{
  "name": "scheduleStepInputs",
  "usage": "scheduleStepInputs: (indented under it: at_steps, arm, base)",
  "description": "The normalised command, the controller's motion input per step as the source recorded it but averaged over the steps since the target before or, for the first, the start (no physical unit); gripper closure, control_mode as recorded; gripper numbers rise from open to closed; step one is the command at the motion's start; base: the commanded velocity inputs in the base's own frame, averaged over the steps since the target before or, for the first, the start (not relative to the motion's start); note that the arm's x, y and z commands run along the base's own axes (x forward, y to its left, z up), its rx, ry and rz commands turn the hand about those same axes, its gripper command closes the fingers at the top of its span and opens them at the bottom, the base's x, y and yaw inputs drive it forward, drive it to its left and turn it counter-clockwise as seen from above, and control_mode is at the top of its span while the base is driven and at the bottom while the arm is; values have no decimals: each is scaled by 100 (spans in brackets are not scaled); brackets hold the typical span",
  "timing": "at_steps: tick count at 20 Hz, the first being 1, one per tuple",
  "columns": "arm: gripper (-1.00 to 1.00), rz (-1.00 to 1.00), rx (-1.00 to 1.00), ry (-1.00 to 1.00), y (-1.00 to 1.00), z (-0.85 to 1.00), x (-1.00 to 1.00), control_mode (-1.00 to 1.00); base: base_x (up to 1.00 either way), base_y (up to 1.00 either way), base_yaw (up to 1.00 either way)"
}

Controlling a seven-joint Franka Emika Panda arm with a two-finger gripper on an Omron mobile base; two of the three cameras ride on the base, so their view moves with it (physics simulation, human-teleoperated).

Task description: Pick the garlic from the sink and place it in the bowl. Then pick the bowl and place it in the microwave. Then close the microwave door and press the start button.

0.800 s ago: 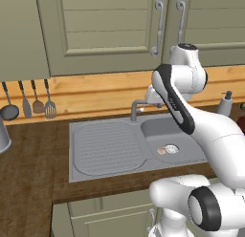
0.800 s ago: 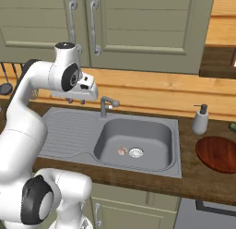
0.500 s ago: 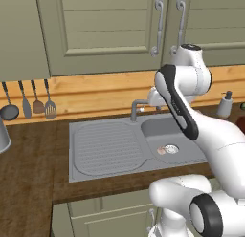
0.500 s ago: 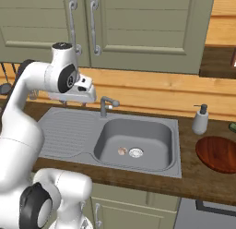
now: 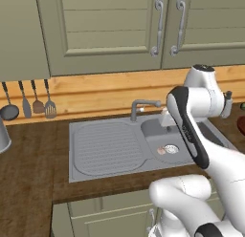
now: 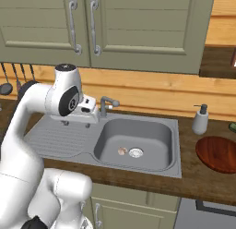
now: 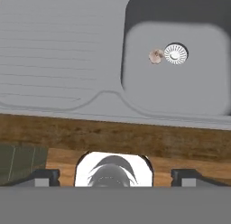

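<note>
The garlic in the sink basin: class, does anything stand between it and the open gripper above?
Nothing visible does. The garlic lies bare on the sink floor beside the drain ring, below the open gripper.

The sink (image 6: 152, 164) is rendered in flat grey metal, with a ribbed pattern of fine parallel lines on its drainboard (image 5: 103, 147). The garlic (image 6: 122, 151) is shown whitish-pink beside a silver drain ring (image 6: 136, 153). The counter (image 6: 203, 183) is coloured dark brown wood grain, the bowl (image 6: 218, 153) glossy reddish-brown, the cabinets (image 6: 138, 25) muted olive green.
</note>
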Motion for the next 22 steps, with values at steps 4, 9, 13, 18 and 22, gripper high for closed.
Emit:
scheduleStepInputs:
  at_steps: [4, 9, 13, 18, 22]
  arm:
    - [-100, 0, 5, 1, -73, -49, 12, -100]
    - [-100, 1, 3, 10, -57, -42, 40, -100]
    - [-100, 2, 4, 12, -53, -43, 56, -100]
    - [-100, 2, 3, 5, -34, -37, 61, -100]
    - [-100, 2, 6, 0, -14, -37, 67, -100]
  base:
    - [0, 0, 0]
    - [0, 0, 0]
    - [0, 0, 0]
    - [0, 0, 0]
    - [0, 0, 0]
